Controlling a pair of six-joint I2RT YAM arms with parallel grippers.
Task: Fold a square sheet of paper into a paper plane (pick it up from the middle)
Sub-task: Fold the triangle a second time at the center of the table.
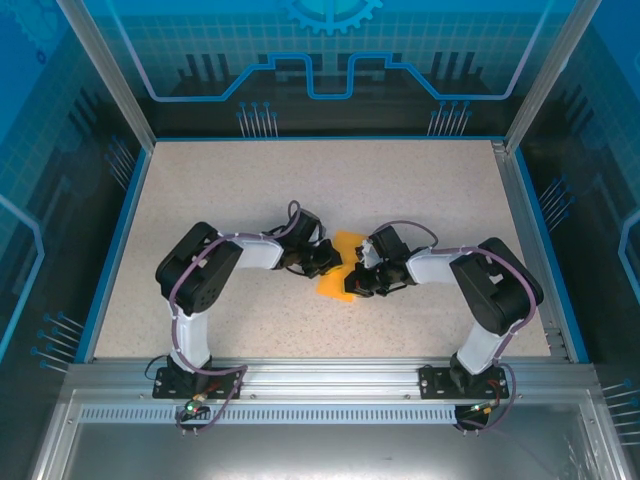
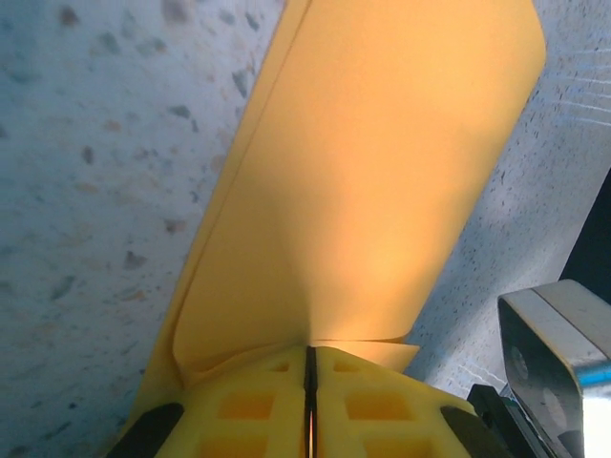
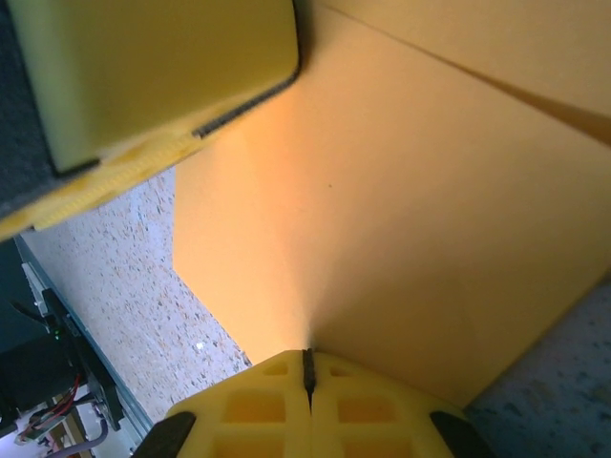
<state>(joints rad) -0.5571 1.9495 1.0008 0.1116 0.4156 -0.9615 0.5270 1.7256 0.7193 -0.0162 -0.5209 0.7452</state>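
- Left claw [image 1: 324,261] sits mid-desk and reaches right. In the left wrist view its yellow fingers [image 2: 248,401] are pressed together, with only a thin seam between them. It is pinching one edge of the orange sheet [image 2: 382,172].
- Left-side risk: the pinch is on a thin edge only. Pulling away from the other arm could tear the paper or let it slip out.
- The orange sheet [image 1: 333,284] is at the middle of the desk [image 1: 200,180], between the two claws. It is already doubled over, with one long crease running away from the left claw.
- I cannot tell whether its lower edge rests on the desk or hangs just above it.
- Sheet risk: the layers look loosely stacked rather than pressed flat. Any twist between the arms could leave the next crease crooked, and the plane lopsided.
- Right claw [image 1: 361,280] reaches left, very near the left one. In the right wrist view it is fully closed, nipping the sheet [image 3: 401,219] at a fold corner.
- Right-side risk: a pad of the left claw [image 3: 162,76] is right there above the paper, so the two could bump fingers. If one lets go too soon the sheet may flop open.
- Containers: none to log. The sheet is in the claws, not in anything.
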